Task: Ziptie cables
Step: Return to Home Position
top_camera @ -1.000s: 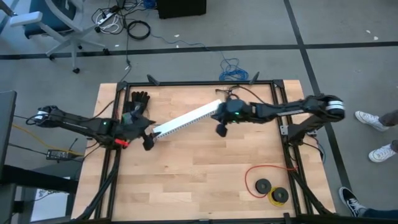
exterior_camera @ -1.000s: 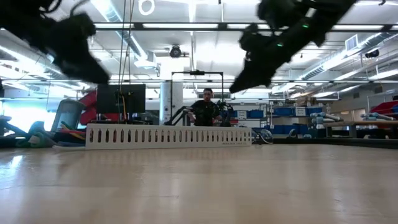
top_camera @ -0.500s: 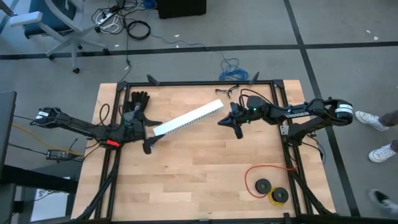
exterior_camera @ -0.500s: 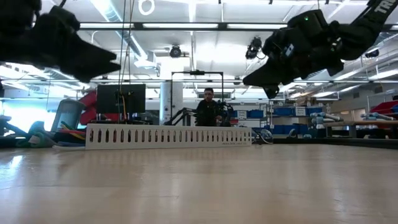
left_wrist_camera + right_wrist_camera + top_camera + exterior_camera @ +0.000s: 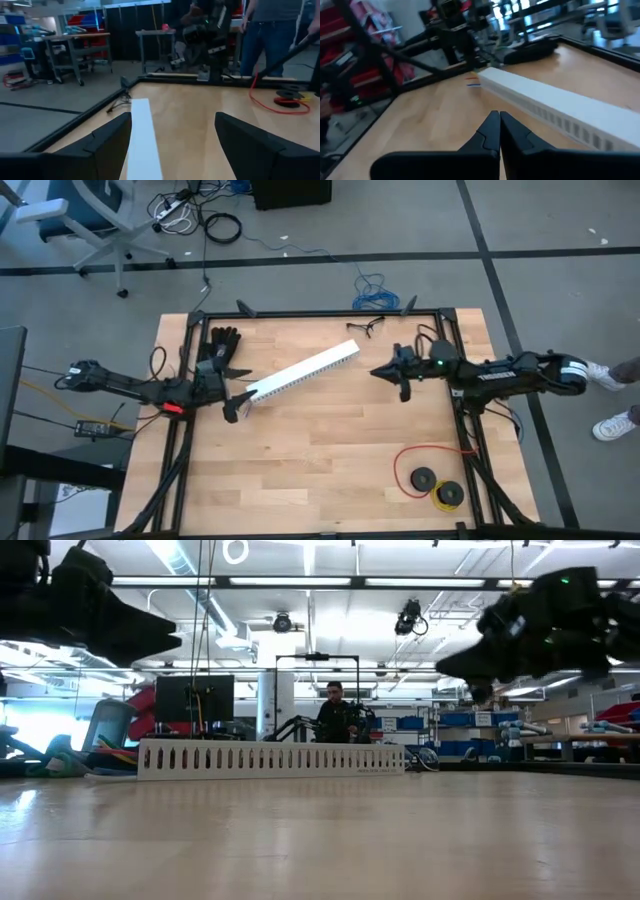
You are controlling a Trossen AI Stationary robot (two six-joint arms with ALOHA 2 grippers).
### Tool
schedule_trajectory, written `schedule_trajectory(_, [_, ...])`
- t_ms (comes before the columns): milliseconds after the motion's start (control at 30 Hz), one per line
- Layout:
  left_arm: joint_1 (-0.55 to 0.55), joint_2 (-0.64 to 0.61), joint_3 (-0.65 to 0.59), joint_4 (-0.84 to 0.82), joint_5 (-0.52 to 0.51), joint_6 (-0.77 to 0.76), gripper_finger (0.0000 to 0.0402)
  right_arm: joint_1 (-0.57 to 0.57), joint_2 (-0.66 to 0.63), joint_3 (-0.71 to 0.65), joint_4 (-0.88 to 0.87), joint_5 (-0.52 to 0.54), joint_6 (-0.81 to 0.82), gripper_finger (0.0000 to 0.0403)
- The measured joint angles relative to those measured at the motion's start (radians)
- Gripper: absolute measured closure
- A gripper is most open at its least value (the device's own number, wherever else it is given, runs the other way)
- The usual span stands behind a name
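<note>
A long white slotted channel (image 5: 300, 372) lies slantwise on the wooden table. Of the cables I see only short orange and blue strands (image 5: 474, 81) beside the channel's left end, in the right wrist view. My left gripper (image 5: 238, 400) hangs level above that end of the channel (image 5: 142, 135), clear of the table. Its fingers are open wide, with nothing between them. My right gripper (image 5: 378, 372) is shut and empty. It hangs level, right of the channel's far end, and points toward it (image 5: 499, 131).
A black glove (image 5: 220, 350) lies at the table's left edge and a pair of glasses (image 5: 365, 327) at the far edge. A red wire loop with black spools (image 5: 432, 472) sits at the near right. A black frame (image 5: 320, 313) borders the table. People stand beyond it (image 5: 270, 30).
My right gripper has drawn back from the channel's far end toward the table's right edge. It has risen a little and tipped from slanting down to level, staying shut. My left gripper has tipped up to level, staying open. The channel has kept its place.
</note>
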Motion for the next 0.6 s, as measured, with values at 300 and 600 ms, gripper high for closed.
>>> schedule_trajectory(300, [-0.001,-0.278,0.0,-0.237,-0.008,-0.019,0.0104,-0.031,-0.154,-0.108,0.041,0.08,0.063,0.0403])
schedule_trajectory(600, [-0.002,-0.282,0.012,-0.274,-0.007,-0.034,0.0104,0.167,-0.314,-0.108,-0.227,0.372,0.036,0.0403])
